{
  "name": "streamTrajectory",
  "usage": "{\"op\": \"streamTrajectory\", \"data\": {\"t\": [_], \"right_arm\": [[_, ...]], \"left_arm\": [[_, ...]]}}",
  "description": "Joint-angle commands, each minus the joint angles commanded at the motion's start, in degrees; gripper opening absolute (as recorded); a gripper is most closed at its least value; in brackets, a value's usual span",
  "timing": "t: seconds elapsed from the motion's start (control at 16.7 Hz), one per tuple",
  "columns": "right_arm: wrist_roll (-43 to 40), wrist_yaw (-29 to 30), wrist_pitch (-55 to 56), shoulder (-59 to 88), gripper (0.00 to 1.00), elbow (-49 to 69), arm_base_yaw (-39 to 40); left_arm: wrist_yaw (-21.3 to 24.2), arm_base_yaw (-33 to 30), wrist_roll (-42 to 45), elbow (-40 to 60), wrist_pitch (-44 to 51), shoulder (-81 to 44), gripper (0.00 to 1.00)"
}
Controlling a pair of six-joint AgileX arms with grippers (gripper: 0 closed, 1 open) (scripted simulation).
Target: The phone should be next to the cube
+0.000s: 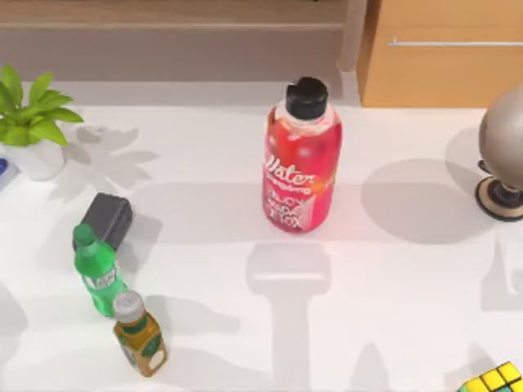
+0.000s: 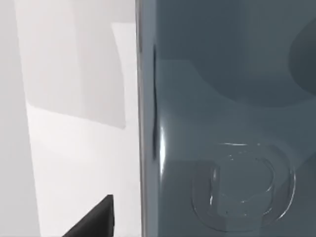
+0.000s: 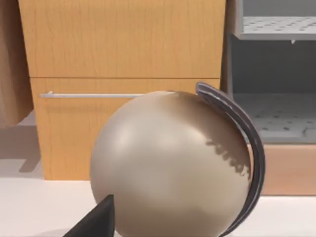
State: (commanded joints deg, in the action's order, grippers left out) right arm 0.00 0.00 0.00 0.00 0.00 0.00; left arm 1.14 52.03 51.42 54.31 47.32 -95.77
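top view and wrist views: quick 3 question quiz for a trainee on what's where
1. True or false: the cube sits at the top view's bottom right corner.
2. Which stands nearest the green bottle? A red bottle, B globe, C amber bottle.
3. Fill in: the left wrist view looks closely at the dark grey-blue ____.
Key: 1 true; 2 C; 3 phone.

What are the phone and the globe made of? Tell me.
Phone: probably glass or polished plastic. The grey-blue face is glossy with soft reflections, and the paler edge looks metallic.
Globe: likely plastic, though painted metal is possible. The beige ball is smooth and satin, with a soft highlight.
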Motion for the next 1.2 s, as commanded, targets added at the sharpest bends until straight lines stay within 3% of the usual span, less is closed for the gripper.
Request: {"op": "streamTrajectory", "data": {"t": [0.9,1.2], "right_arm": [[0.0,0.0,0.0,0.0,1.0,0.0,0.0],[0.0,0.0,0.0,0.0,1.0,0.0,0.0]], "left_arm": [[0.01,-0.11,-0.02,-4.49,-9.8,-5.31,1.0],[0.01,-0.11,-0.02,-4.49,-9.8,-5.31,0.62]]}}
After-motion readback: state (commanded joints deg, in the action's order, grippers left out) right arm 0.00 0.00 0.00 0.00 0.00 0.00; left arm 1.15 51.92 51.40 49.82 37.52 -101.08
